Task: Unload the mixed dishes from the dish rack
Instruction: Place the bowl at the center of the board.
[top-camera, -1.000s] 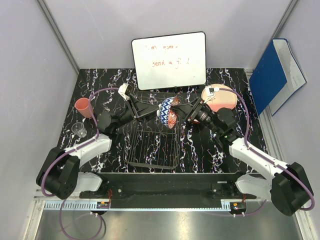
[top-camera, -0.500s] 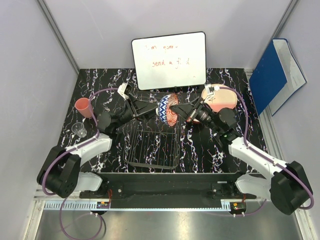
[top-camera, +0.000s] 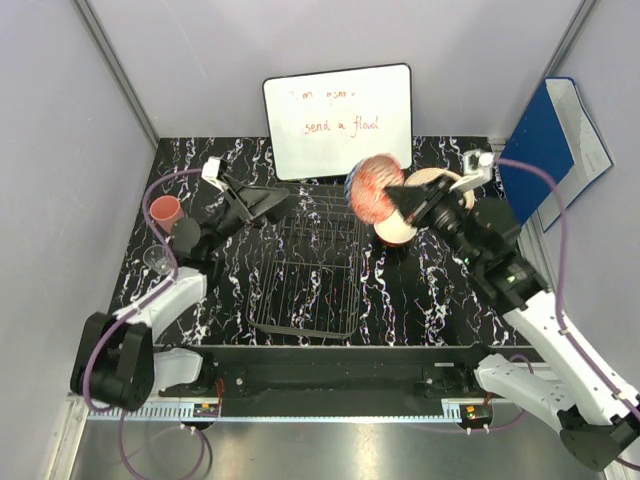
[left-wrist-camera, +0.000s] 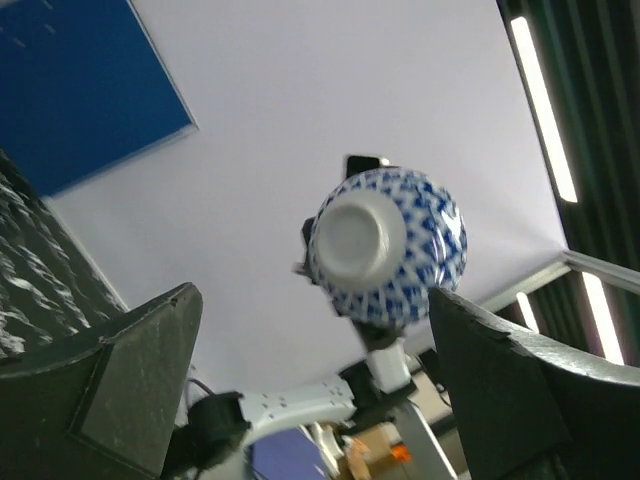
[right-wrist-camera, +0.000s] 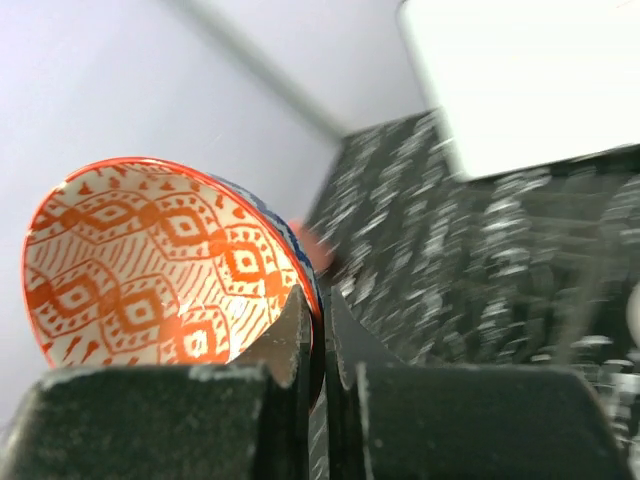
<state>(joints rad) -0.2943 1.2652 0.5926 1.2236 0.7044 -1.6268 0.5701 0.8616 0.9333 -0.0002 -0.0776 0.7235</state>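
Got the blue-and-white patterned bowl (top-camera: 372, 185) pinched by its rim in the right gripper (top-camera: 392, 196), tilted in mid-air just past the dish rack's (top-camera: 300, 328) far right corner. Probably glazed ceramic: stiff, slick, chippable. Bite looks shallow, though hard to tell in the blurry wrist view. Nothing in the left gripper (top-camera: 275, 203), spread wide.

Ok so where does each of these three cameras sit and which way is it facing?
Top external: fixed above and behind the bases, looking down on the table, dish rack and whiteboard; both arms show.
Left wrist: on the left arm, tilted up at the wall; its open jaws frame the patterned bowl's blue underside.
Right wrist: on the right arm, looking along its shut jaws, which pinch the bowl's rim.
Shared: all three show that bowl.
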